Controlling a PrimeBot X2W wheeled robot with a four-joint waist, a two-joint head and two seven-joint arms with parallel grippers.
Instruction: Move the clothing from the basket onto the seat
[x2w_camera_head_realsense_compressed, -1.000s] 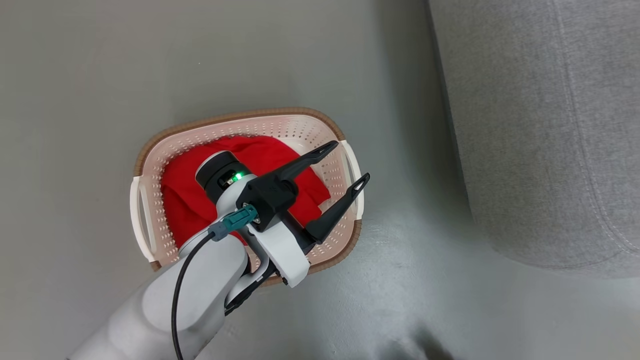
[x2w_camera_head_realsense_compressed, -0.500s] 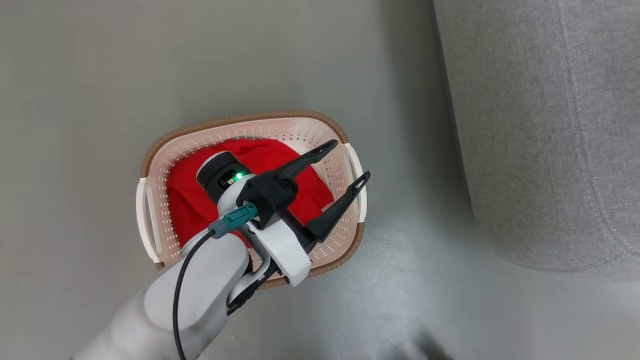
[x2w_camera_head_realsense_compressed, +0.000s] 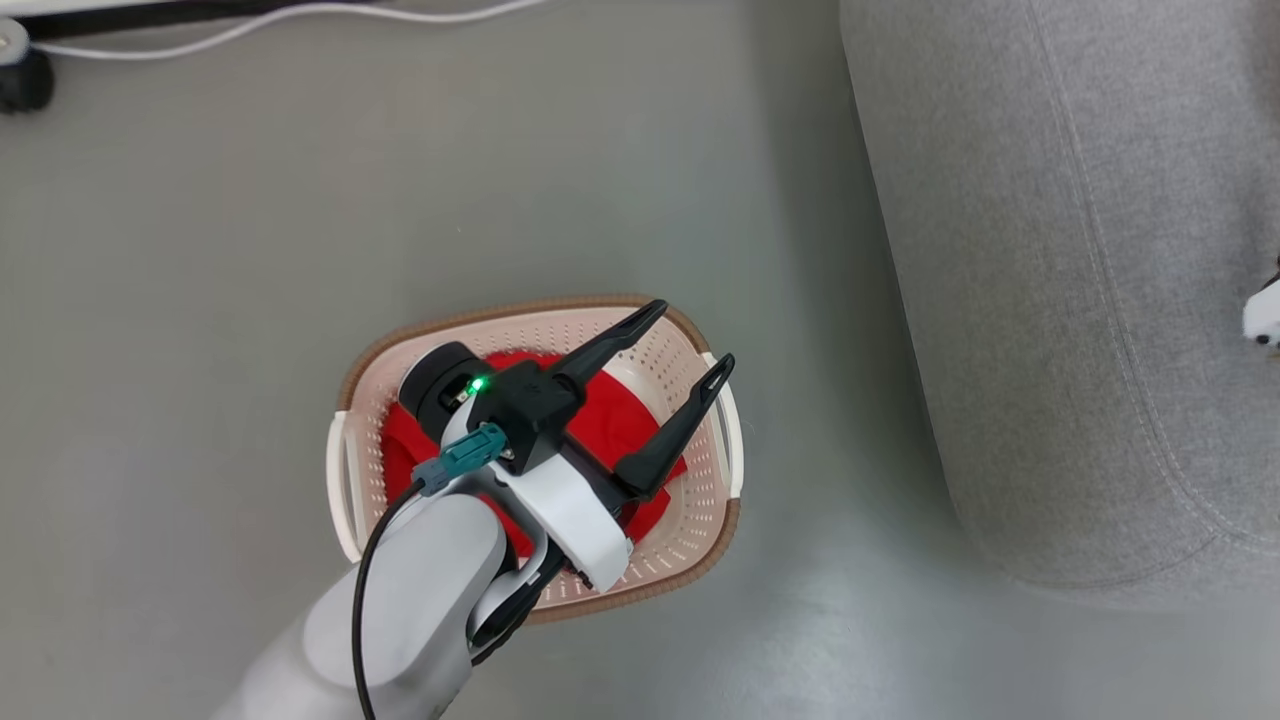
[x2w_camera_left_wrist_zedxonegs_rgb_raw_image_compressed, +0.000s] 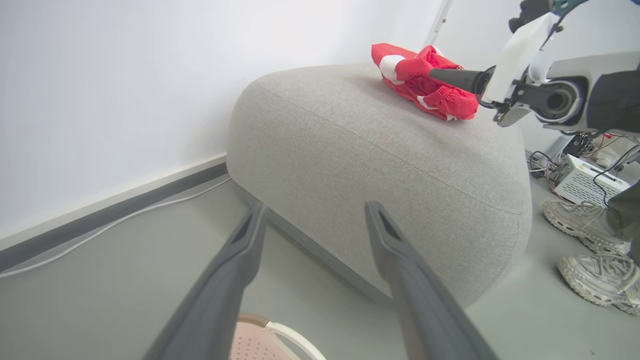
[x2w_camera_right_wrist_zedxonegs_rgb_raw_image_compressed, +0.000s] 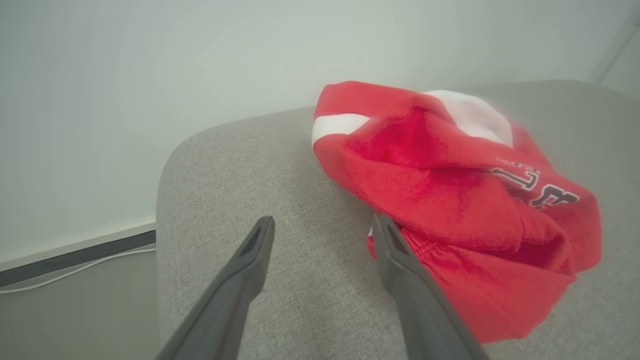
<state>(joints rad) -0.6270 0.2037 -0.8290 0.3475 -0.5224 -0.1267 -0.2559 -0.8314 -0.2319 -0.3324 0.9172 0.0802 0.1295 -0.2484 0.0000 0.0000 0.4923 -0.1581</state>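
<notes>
- The left gripper (x2w_camera_head_realsense_compressed: 690, 333) is hovering over the basket (x2w_camera_head_realsense_compressed: 690, 545), its fingers standing wide apart and gripping nothing.
- A red garment (x2w_camera_head_realsense_compressed: 610, 425) is lying inside the basket, partly hidden under that arm.
- The right gripper (x2w_camera_right_wrist_zedxonegs_rgb_raw_image_compressed: 322, 227) is hanging over the seat (x2w_camera_right_wrist_zedxonegs_rgb_raw_image_compressed: 280, 165), its fingers parted and empty.
- A second garment (x2w_camera_right_wrist_zedxonegs_rgb_raw_image_compressed: 450, 210), red with white bands and lettering, is resting on the seat, touching one finger.

Lab: bare floor (x2w_camera_head_realsense_compressed: 200, 250), cables (x2w_camera_right_wrist_zedxonegs_rgb_raw_image_compressed: 75, 270), electronics box (x2w_camera_left_wrist_zedxonegs_rgb_raw_image_compressed: 585, 182)
</notes>
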